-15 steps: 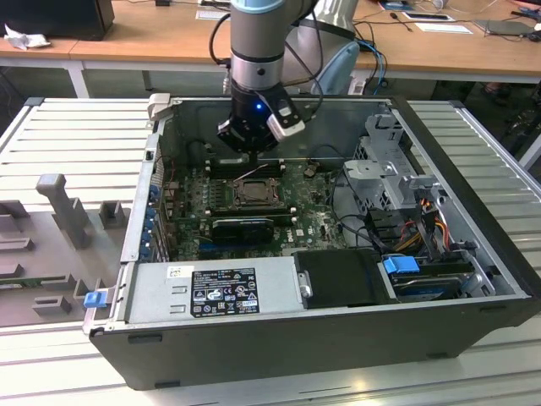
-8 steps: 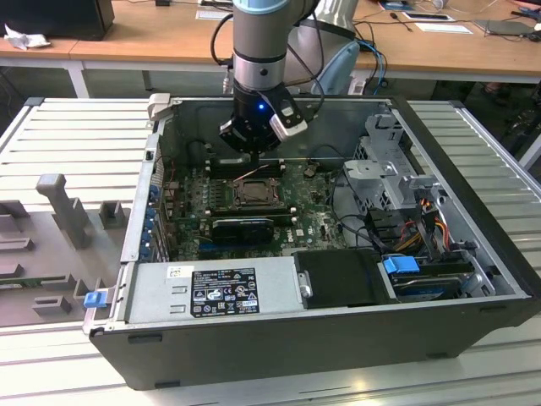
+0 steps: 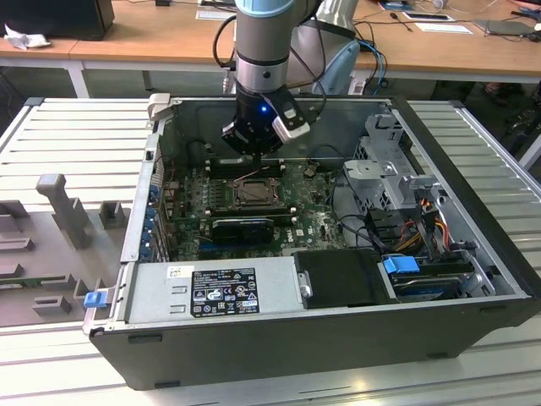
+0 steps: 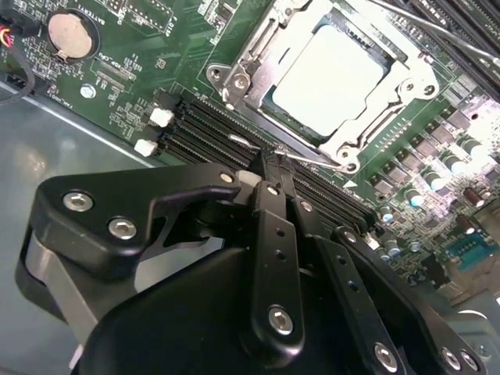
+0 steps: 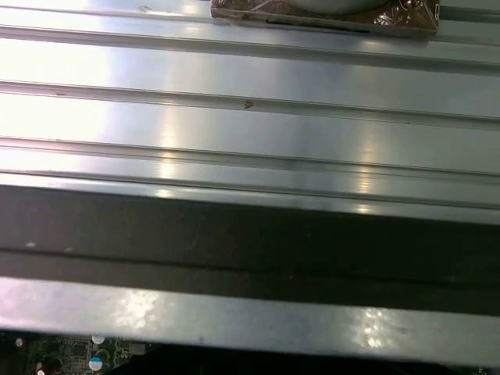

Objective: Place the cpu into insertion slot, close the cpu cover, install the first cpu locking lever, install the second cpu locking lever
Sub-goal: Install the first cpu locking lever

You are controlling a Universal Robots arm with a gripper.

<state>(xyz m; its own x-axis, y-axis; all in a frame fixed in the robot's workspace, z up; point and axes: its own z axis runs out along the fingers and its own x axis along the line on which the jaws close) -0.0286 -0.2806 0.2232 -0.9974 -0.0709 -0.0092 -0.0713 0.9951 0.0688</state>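
jaws point(image 4: 277, 160): closed, tips together, holding nothing | arm: upright over open computer case point(image 3: 473, 254), just beside insertion slot point(image 4: 328, 78) | cpu point(image 4: 328, 74): seated in slot | cpu cover point(image 4: 242, 70): position hard to judge

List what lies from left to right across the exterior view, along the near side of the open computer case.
Blue latch → silver power supply → black drive bay cover → blue drive clip → ribbed metal table on the exterior view's right.
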